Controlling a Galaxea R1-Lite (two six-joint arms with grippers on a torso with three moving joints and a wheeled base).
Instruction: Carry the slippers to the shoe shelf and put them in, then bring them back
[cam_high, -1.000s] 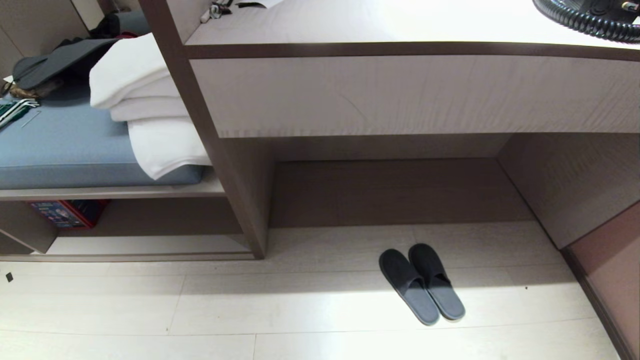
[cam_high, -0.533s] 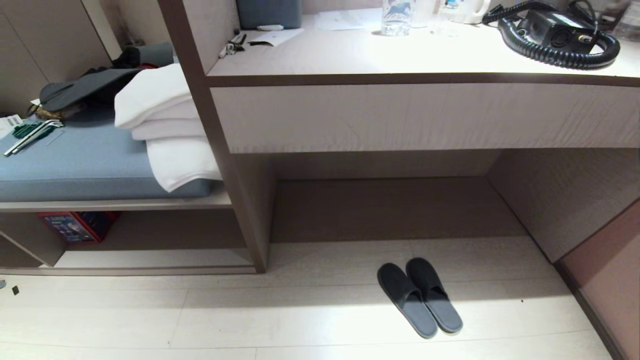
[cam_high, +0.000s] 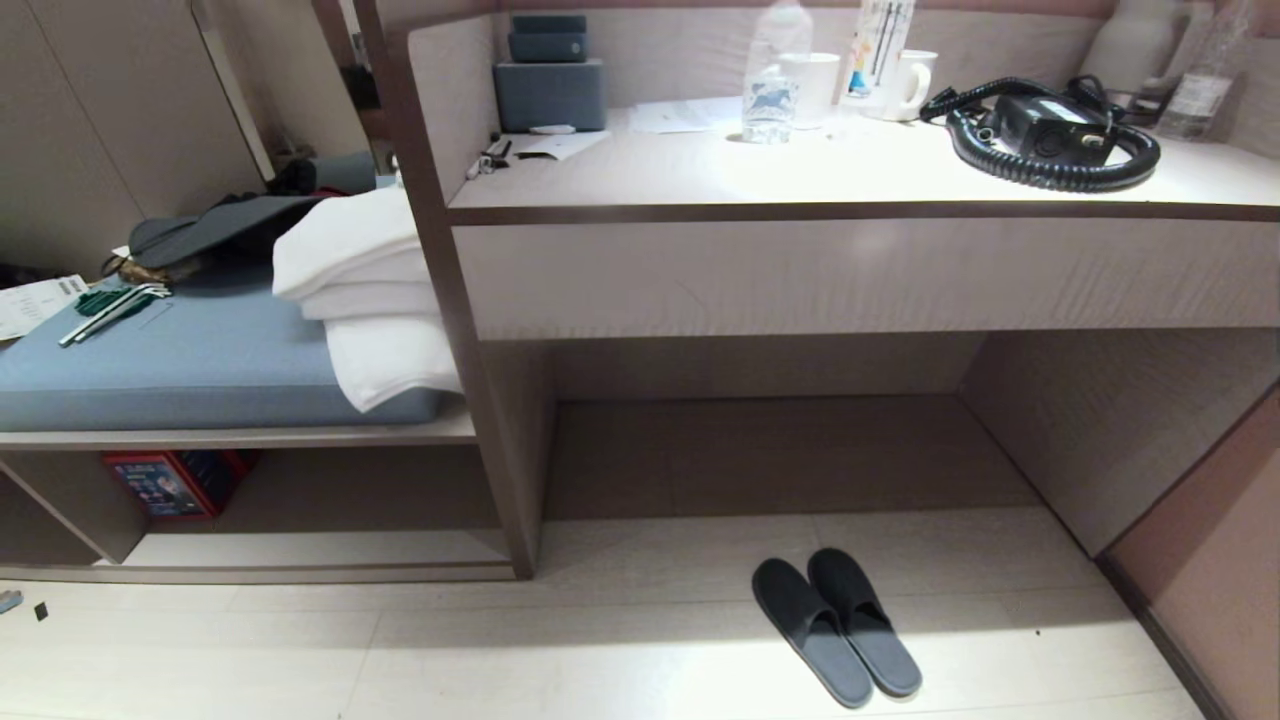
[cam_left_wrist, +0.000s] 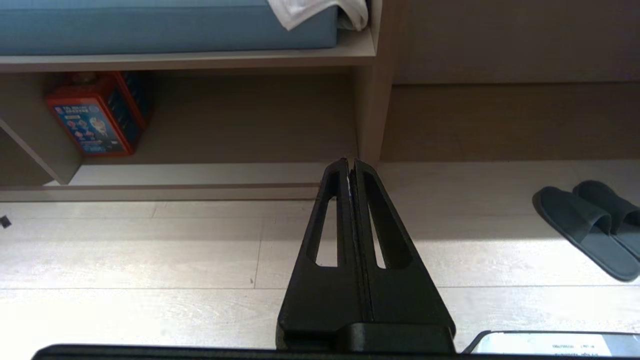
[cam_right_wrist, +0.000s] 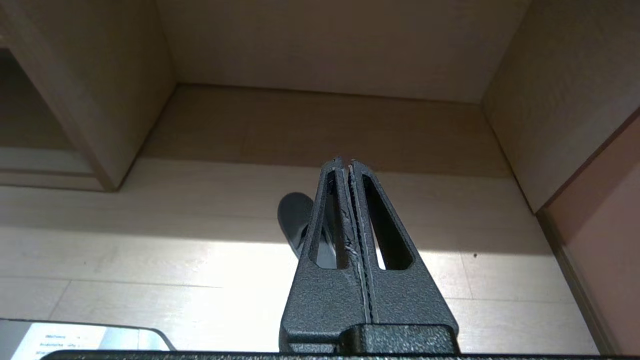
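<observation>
The slippers (cam_high: 835, 625), a dark pair with greyish-blue insoles, lie side by side on the pale floor in front of the desk's knee space. The shoe shelf (cam_high: 300, 548) is the low open compartment at lower left, under the cushioned bench. Neither arm shows in the head view. In the left wrist view, my left gripper (cam_left_wrist: 350, 162) hangs shut and empty over the floor. The slippers (cam_left_wrist: 585, 230) lie off to its side and the shoe shelf (cam_left_wrist: 200, 174) ahead. My right gripper (cam_right_wrist: 345, 162) is shut and empty, with one slipper (cam_right_wrist: 295, 217) partly hidden behind its fingers.
A red box (cam_high: 175, 482) stands inside the shelf compartment. Folded white towels (cam_high: 370, 300) lie on the blue cushion (cam_high: 180, 370) above it. The desk counter (cam_high: 860, 212) carries a bottle, mugs and a coiled black cable (cam_high: 1050, 140). An upright panel (cam_high: 500, 480) separates shelf and desk.
The head view has tilted upward, so the whole scene sits lower and more of the desk top shows. The slippers and both grippers have stayed where they were.
</observation>
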